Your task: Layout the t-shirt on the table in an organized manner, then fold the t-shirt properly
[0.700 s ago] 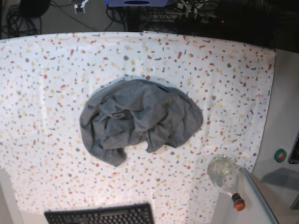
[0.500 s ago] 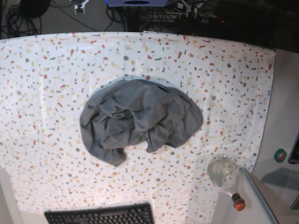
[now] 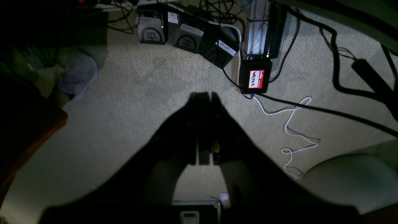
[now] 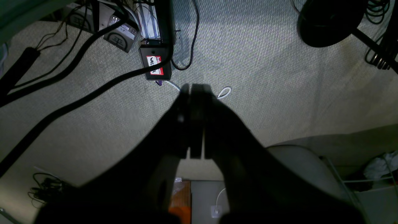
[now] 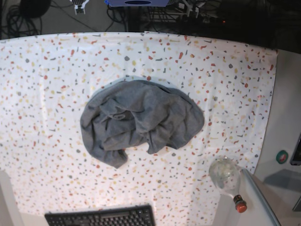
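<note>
The t-shirt [image 5: 141, 121] lies crumpled mid-counter [image 5: 47, 70], well apart from both hands. Left hand [image 3: 203, 96] and right hand [image 4: 194, 88] are each shut, empty, over floor. Risk: grasping bunched layers prevents flat layout.

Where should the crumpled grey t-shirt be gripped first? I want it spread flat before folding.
The t-shirt lies bunched in the middle of the table. Probably best to pinch the loose flap at its near-left edge, coming from above: it sticks out from the heap, so it should lift without dragging other layers. Which part of the garment it is cannot be told.
</note>
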